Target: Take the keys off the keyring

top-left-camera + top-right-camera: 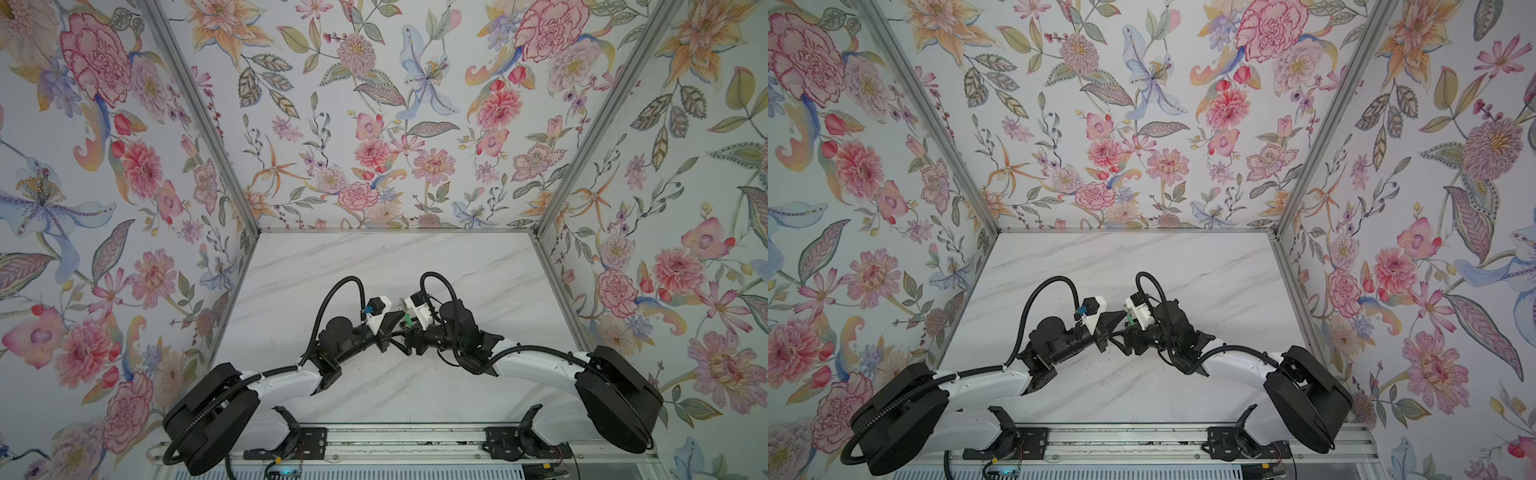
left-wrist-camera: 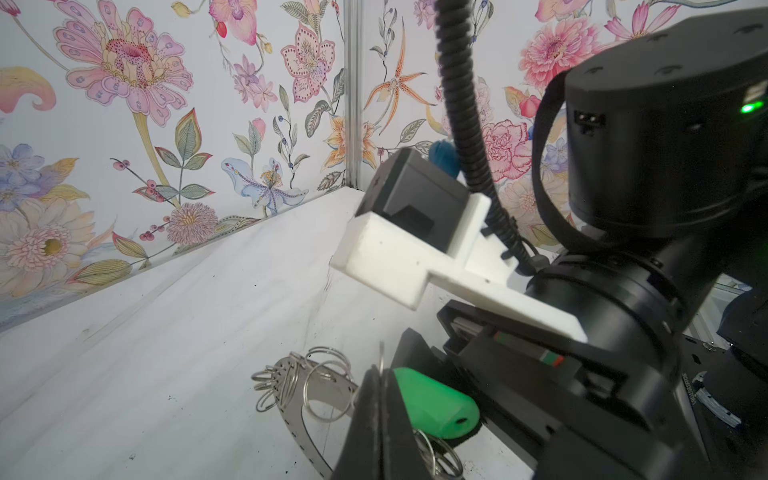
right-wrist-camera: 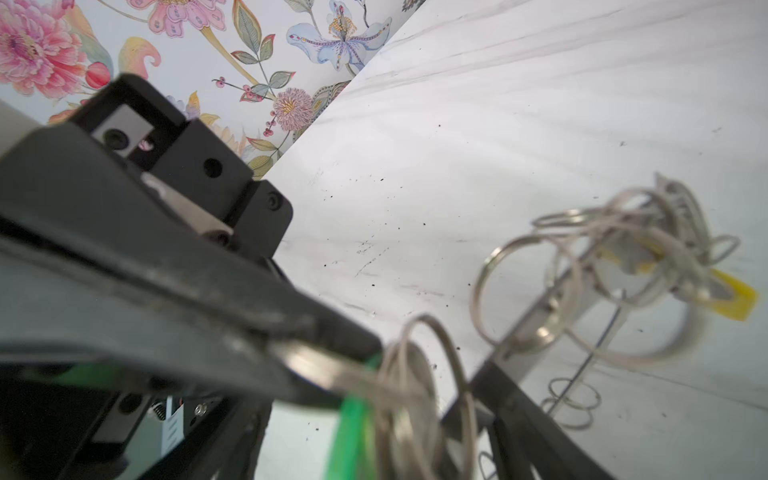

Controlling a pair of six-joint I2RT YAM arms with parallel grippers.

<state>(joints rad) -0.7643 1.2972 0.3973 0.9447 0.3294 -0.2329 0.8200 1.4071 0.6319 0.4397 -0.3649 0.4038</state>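
Starting nearest the point where the arms meet, the left claw [image 2: 376, 382] is clenched on the rim of the keyring [image 2: 297, 432]. It holds the grey disc tilted on edge over the surface [image 1: 374, 266]. That looks like a deliberate anchor, giving the other arm something fixed to pull against.

Right beside it, the green tag [image 2: 436, 409] of one key sits in the gap of the right claw [image 1: 410, 330], and its silvery blade [image 3: 311, 365] lies against one finger. That claw is open and is not pinching the tag (though the wrist view is blurred just there). A loop of wire crosses close by the green tag, so my judgement is that this key is not yet free of the ring.

Farther along the disc, the fringe of wire loops [image 2: 266, 380] bunches together. The yellow tag [image 3: 735, 301] hangs among them at the far end, well apart from either claw, so the second key looks left for later. Beyond, the marble surface runs back to the floral walls [image 1: 374, 124].
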